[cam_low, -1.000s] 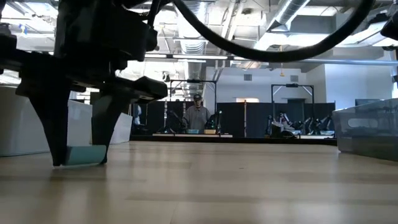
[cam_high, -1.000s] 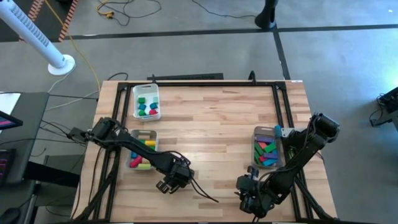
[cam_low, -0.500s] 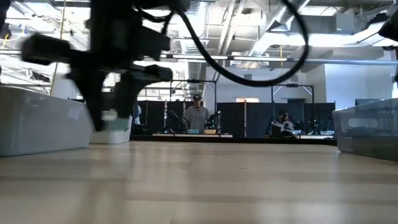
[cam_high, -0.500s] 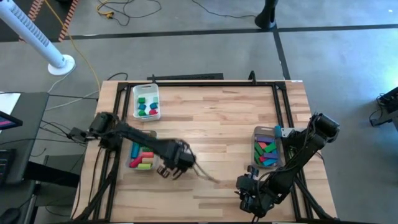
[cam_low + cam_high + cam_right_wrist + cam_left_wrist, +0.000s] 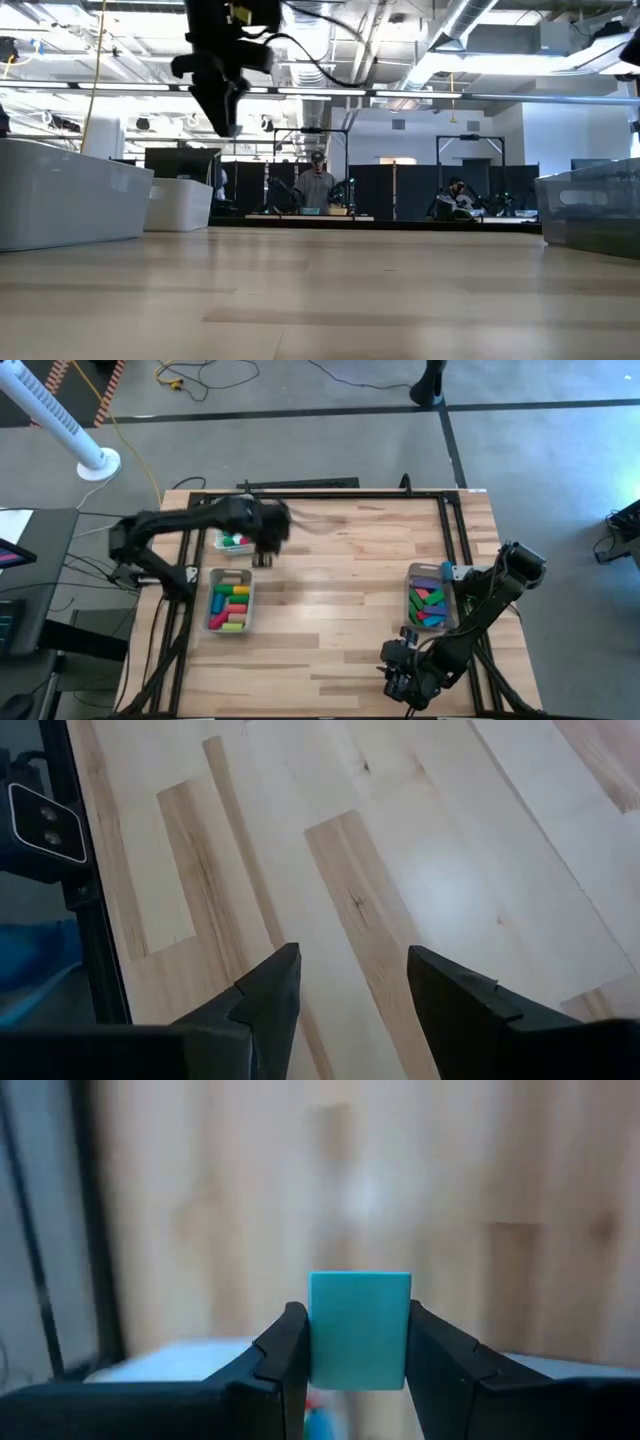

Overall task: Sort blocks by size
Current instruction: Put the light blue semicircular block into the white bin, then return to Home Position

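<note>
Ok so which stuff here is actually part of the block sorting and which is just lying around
Part of the job:
- teal block, held in the left gripper jaws
- blocks in the three bins
- right gripper, waiting at the table's near edge

Just lying about:
- white post on the floor
- yellow cable

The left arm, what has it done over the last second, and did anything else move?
The left end effector has lifted the teal block off the table's near middle and swung it toward the far left, by the far-left bin, still clamped on it. The right end effector stays open and low at the near right; the other two bins have not moved.
</note>
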Motion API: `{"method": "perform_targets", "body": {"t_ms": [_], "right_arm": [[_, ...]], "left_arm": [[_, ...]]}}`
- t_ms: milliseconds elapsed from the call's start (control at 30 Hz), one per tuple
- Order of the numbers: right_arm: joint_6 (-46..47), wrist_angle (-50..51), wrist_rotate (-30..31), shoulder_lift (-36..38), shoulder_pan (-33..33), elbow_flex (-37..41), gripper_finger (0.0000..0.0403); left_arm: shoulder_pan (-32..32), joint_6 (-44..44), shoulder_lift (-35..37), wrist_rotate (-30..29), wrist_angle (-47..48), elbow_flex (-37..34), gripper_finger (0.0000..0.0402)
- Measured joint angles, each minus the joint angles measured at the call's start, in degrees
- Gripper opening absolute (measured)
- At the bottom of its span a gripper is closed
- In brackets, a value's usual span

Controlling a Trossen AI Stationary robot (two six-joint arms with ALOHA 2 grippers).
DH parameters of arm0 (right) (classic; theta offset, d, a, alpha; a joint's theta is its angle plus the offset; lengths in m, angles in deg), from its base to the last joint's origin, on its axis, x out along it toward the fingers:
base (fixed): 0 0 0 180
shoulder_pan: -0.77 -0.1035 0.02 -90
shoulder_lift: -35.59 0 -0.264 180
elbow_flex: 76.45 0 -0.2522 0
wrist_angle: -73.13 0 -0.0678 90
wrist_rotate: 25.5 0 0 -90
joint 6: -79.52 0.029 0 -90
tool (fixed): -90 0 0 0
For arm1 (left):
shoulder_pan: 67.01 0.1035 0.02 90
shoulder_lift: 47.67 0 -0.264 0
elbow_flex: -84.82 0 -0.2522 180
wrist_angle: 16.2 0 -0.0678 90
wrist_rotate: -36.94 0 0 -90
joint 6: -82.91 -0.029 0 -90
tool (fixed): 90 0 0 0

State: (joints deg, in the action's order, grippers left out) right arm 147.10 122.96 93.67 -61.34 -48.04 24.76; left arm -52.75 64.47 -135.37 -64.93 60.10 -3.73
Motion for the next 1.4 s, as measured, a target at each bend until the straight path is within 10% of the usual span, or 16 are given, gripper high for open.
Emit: {"method": "perform_targets", "body": {"t_ms": [500,1000,1400], "right_arm": [[1.4,1.6,1.2,0.0,0.1,0.0,0.0212],[2.1,1.6,2.0,0.0,0.1,0.0,0.0212],[2.0,1.0,2.0,0.0,0.6,0.0,0.0212]], "left_arm": [[27.5,5.6,8.9,2.0,3.2,-1.6,0.0122],[32.7,10.0,8.9,8.3,-0.2,-19.8,0.0124],[32.7,12.2,12.6,8.2,-9.5,-22.1,0.0248]]}}
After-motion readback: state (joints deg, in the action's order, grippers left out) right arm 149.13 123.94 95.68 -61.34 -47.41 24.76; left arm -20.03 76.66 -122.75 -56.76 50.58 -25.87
